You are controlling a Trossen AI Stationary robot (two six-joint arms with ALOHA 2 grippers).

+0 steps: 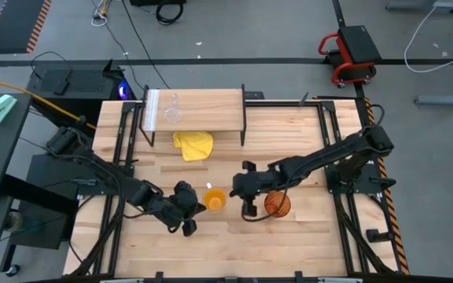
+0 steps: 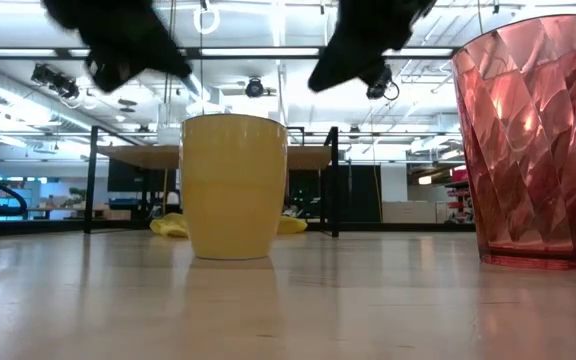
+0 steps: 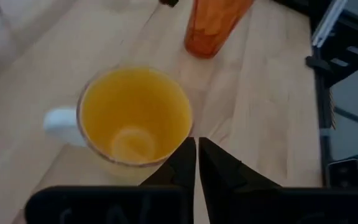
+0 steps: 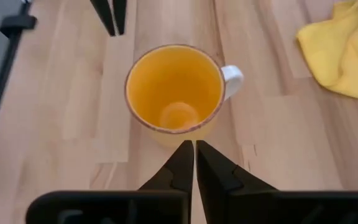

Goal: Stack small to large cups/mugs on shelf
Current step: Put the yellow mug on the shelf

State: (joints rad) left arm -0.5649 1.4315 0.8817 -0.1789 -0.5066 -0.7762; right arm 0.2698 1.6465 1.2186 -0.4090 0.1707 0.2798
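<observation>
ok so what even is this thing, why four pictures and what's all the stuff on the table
It is a robot with two dark arms at a wooden table. One picture looks straight down, one looks level across the tabletop, and two come from cameras on the wrists. The left gripper and the right gripper both hang beside the orange mug, fingers shut, holding nothing. The red tumbler stands near the right gripper. Farther back, a small clear glass stands on the low wooden shelf, with a yellow cloth on the table in front of it.

High view: straight down over whole table. Low view: table-top level, close. Both wrist views look down close; all four share the orange mug.
</observation>
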